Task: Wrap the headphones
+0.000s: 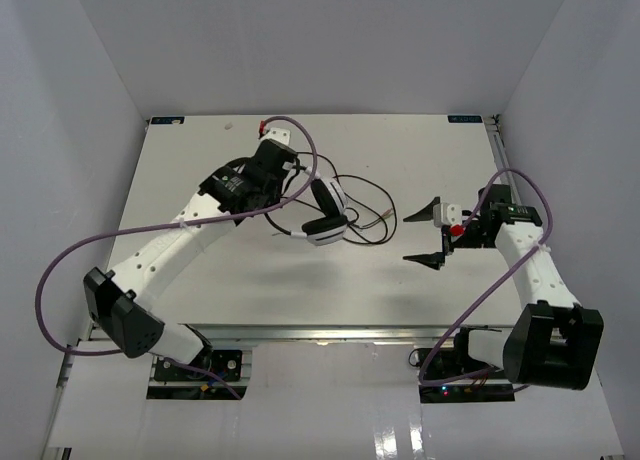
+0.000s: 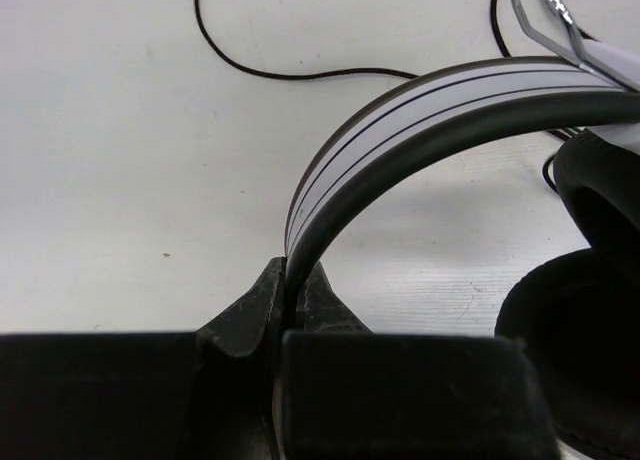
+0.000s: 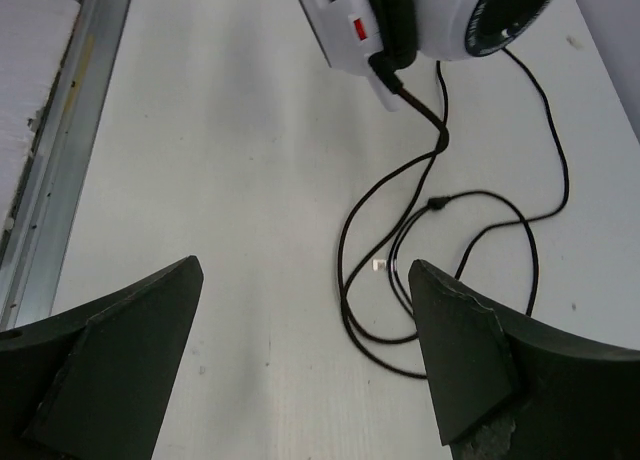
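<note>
Grips the headphones (image 1: 325, 215) by the headband (image 2: 400, 110) with the left tool (image 2: 288, 290), jaws clenched on the band's thin edge not far from a black ear cup (image 2: 580, 350); has them near the middle of the counter (image 1: 250, 280), a little toward its far side; cannot tell whether the cups rest on the surface or hang just off it; holds the right tool (image 3: 300, 280) released and empty, jaws wide, well above the loose cord (image 3: 440, 205) and touching none of it.

Probably risks a slip or a twist first: pinching so narrow a strip may let the heavier cups swing the band round in the jaws; likely risks a tangle next, with the cord lying in crossed loops beside the cups, so pulling one strand could tighten a knot rather than free a length; could also snag a loop on a finger of the open tool if coming down across several strands at once; may catch the purple cable (image 1: 300, 152), draped close over the headband, when turning the headphones to wind.

Sees no container in any view; nothing to report inside one.
</note>
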Tool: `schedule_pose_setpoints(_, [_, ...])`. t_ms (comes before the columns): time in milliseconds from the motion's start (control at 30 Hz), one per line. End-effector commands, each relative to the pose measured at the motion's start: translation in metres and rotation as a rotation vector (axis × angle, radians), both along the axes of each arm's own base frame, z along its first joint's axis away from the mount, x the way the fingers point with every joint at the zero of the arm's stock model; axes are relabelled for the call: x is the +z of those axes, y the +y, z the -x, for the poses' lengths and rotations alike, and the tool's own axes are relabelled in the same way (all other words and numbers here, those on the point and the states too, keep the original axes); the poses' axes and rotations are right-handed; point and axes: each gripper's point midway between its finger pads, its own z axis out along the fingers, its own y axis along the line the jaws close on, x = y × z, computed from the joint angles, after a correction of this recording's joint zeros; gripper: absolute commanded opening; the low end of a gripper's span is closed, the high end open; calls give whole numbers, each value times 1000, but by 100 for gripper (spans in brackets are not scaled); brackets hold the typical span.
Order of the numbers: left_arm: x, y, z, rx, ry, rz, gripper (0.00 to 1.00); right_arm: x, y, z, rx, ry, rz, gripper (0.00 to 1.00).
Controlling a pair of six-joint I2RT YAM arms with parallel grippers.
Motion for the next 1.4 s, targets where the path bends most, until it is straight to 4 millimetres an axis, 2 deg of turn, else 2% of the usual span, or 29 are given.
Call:
schedule_pose_setpoints(0, [71, 2, 12, -113, -97, 115, 0, 35, 28, -10, 190, -319, -52, 90])
schedule_pose_setpoints(133, [99, -4, 23, -162, -110, 204, 0, 61, 49, -43, 232, -421, -60, 90])
schedule_pose_setpoints(200, [111, -11, 29, -200, -117, 260, 0, 57, 57, -50, 205, -338, -22, 90])
schedule_pose_setpoints(267, [116, -19, 36, -233, -107, 312, 0, 67, 76, -61, 179, -314, -34, 90])
schedule_pose_setpoints(367, [123, -20, 44, -243, -108, 358, 0, 77, 103, -63, 196, -271, -67, 90])
schedule_pose_setpoints(533, [138, -19, 55, -241, -134, 429, 0, 62, 122, -47, 215, -93, -124, 93])
schedule_pose_setpoints(633, [141, -17, 56, -216, -143, 459, 0, 45, 123, -35, 251, 33, -142, 97])
schedule_pose_setpoints(700, [144, -13, 58, -189, -160, 482, 0, 28, 122, -31, 254, 82, -123, 80])
schedule_pose_setpoints(767, [142, -11, 58, -171, -165, 504, 0, 16, 118, -25, 247, 141, -106, 70])
schedule_pose_setpoints(867, [137, -14, 58, -163, -171, 549, 0, 17, 115, -10, 291, 204, -129, 62])
schedule_pose_setpoints(967, [134, -22, 57, -173, -169, 598, 0, 27, 117, 2, 330, 286, -154, 61])
schedule_pose_setpoints(1067, [137, -24, 56, -164, -179, 631, 0, 31, 121, 5, 330, 281, -164, 65])
schedule_pose_setpoints(1233, [146, -14, 58, -121, -214, 655, 0, 16, 119, -2, 245, 270, -131, 61])
schedule_pose_setpoints(1367, [151, -12, 60, -107, -222, 691, 0, -1, 114, -9, 161, 283, -78, 53])
